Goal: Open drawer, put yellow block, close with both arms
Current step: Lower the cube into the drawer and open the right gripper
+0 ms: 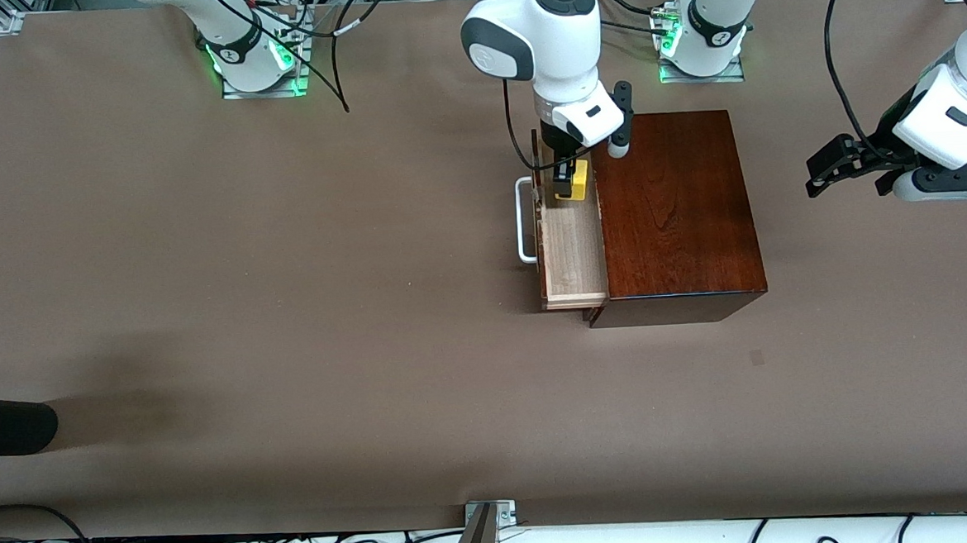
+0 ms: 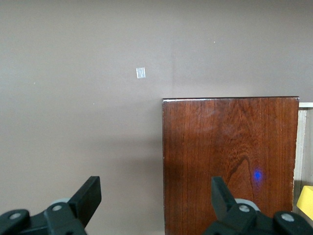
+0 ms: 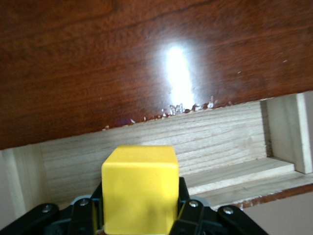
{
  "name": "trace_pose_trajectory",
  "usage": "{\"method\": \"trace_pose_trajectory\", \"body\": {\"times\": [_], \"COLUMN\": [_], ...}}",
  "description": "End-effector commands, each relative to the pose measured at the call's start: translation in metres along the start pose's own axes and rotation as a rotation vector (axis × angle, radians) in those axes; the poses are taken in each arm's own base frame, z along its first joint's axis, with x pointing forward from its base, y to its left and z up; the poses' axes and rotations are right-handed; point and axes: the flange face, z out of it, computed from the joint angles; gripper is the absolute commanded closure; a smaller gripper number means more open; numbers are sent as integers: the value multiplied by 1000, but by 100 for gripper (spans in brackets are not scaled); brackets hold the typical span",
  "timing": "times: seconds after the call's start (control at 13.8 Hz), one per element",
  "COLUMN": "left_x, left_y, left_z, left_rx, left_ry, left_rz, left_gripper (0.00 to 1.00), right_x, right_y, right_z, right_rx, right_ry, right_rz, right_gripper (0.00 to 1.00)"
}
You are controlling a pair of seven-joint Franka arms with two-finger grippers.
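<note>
So the pale light-wood drawer (image 1: 569, 254) with its white U-shaped bar handle (image 1: 524, 220) is pulled out of the glossy mahogany-coloured wooden box (image 1: 675, 212), on the side toward the right arm's end of the brown table (image 1: 285, 274). The right arm's black gripper (image 1: 566, 180) hangs over the open tray, fingers clamped on the small bright yellow cube (image 3: 139, 188), which sits just above the drawer's wooden floor. The left arm's black gripper (image 2: 154, 196) waits off past the box at the left arm's end, fingers spread wide, holding nothing.
</note>
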Motion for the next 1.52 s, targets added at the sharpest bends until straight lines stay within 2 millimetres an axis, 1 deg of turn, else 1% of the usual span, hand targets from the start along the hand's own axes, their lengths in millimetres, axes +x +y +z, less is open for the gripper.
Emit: {"method": "trace_pose_trajectory", "body": {"times": [0.0, 0.15, 0.22, 0.36, 0.44, 0.73, 1.09, 1.23, 1.31, 1.38, 1.45], "left_x": [-2, -3, -2, 1, 3, 5, 5, 5, 4, 5, 5], "left_y": [-1, -1, -2, -3, -3, -2, -3, -3, -3, -7, -7], "left_z": [-7, -3, -2, -2, -4, -3, -3, -4, -4, -4, -4], "left_rx": [18, 21, 23, 34, 34, 34, 32, 32, 32, 32, 32], "left_ry": [-25, -47, -45, -43, -37, -38, -38, -37, -38, -38, -38], "left_rz": [19, 13, 10, 11, 9, 10, 9, 9, 9, 4, 4], "left_gripper": [0, 0, 0, 0, 0, 0, 0, 0, 0, 0, 0], "right_x": [0, 0, -1, -2, -2, -7, -12, -12, -13, -17, -18], "right_y": [-1, -3, -4, -6, -7, -1, -6, -5, -2, 10, 12], "right_z": [14, 22, 33, 48, 51, 53, 74, 74, 73, 72, 66], "right_rx": [-4, 0, 5, 9, 10, 20, 28, 24, 19, 28, 34], "right_ry": [-28, -33, -41, -54, -57, -69, -90, -87, -87, -80, -80], "right_rz": [-57, -73, -78, -98, -114, -129, -147, -148, -168, -191, -188], "right_gripper": [100, 100, 100, 100, 100, 100, 100, 100, 96, 1, 0]}}
